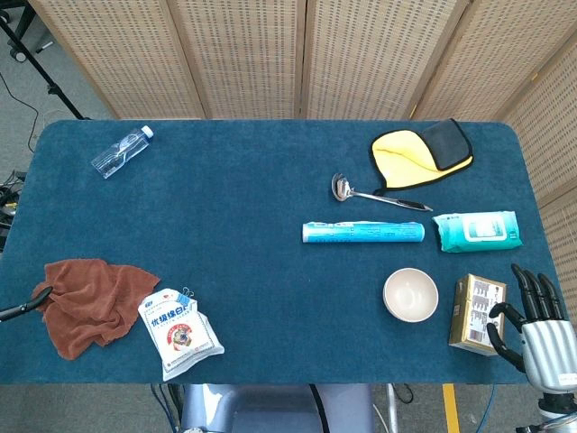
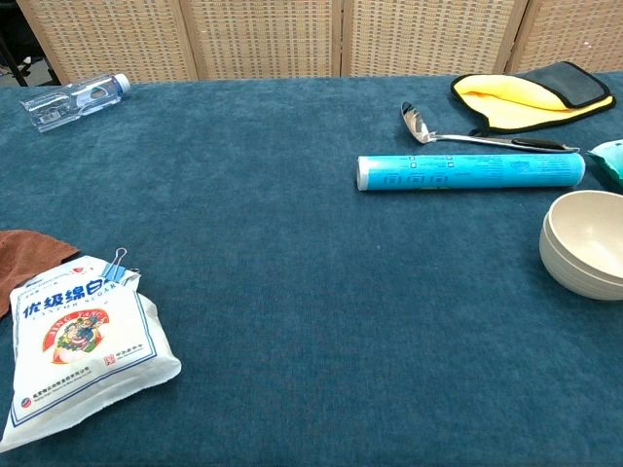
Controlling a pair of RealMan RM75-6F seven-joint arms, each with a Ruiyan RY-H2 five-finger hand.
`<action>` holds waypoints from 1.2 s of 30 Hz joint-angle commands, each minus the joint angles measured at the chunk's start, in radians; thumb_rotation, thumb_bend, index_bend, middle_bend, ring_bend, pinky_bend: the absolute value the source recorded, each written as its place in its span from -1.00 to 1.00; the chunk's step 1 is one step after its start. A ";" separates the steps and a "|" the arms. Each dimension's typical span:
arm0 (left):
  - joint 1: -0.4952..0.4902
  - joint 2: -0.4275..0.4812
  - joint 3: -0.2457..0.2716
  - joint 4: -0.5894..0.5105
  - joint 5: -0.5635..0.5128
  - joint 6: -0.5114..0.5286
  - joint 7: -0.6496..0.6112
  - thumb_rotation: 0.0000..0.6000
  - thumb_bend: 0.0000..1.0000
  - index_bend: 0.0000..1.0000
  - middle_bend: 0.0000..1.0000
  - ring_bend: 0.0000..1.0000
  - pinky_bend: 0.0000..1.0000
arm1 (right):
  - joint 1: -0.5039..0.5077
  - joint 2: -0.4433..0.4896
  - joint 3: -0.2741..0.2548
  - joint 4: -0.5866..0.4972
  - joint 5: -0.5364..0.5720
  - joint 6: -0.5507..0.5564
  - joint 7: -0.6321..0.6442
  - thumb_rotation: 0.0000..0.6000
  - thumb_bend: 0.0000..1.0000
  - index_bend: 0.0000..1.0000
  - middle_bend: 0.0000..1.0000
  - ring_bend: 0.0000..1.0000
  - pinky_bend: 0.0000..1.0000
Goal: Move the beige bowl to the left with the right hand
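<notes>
A: Where does the beige bowl [image 1: 410, 295] sit at this moment?

B: Upright on the blue surface [image 1: 252, 207], toward the near right. A blue tube [image 1: 362, 233] lies just behind it, and a small box [image 1: 477, 314] stands just to its right.

A: And the right hand [image 1: 535, 325]?

B: At the near right corner, holding nothing, its fingers [image 1: 534, 292] apart and pointing away from the robot. It shows only in the head view, and the thumb side partly overlaps the box edge, so I cannot tell whether it touches the box.

A: So which way is the bowl from that hand?

B: To the hand's left, with the box standing between them. That is the relation the reach turns on: I would judge that the hand has to come over or behind the box to get to the rim. The bowl is round, so no approach angle is favoured.

A: What about the left hand?

B: Not visible as a hand. A dark tip shows at the far left edge by the brown cloth [image 1: 88, 304], well apart from the bowl. The right hand is far nearer.
</notes>
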 commanded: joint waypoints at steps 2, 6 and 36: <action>0.001 0.004 0.000 -0.002 0.001 0.001 -0.004 -0.33 -1.00 -1.00 -1.00 -1.00 -1.00 | 0.008 -0.002 -0.005 -0.012 0.003 -0.024 -0.009 1.00 -0.18 0.01 -1.00 -1.00 -1.00; 0.003 0.010 -0.002 -0.009 0.004 0.006 -0.010 -0.34 -1.00 -1.00 -1.00 -1.00 -1.00 | 0.029 0.005 0.000 -0.041 0.000 -0.056 -0.035 1.00 -0.18 0.01 -1.00 -1.00 -1.00; 0.013 0.053 -0.008 -0.032 -0.010 0.004 -0.074 -0.34 -1.00 -1.00 -1.00 -1.00 -1.00 | 0.137 -0.079 -0.031 -0.225 0.094 -0.337 -0.315 1.00 -0.17 0.01 -1.00 -1.00 -1.00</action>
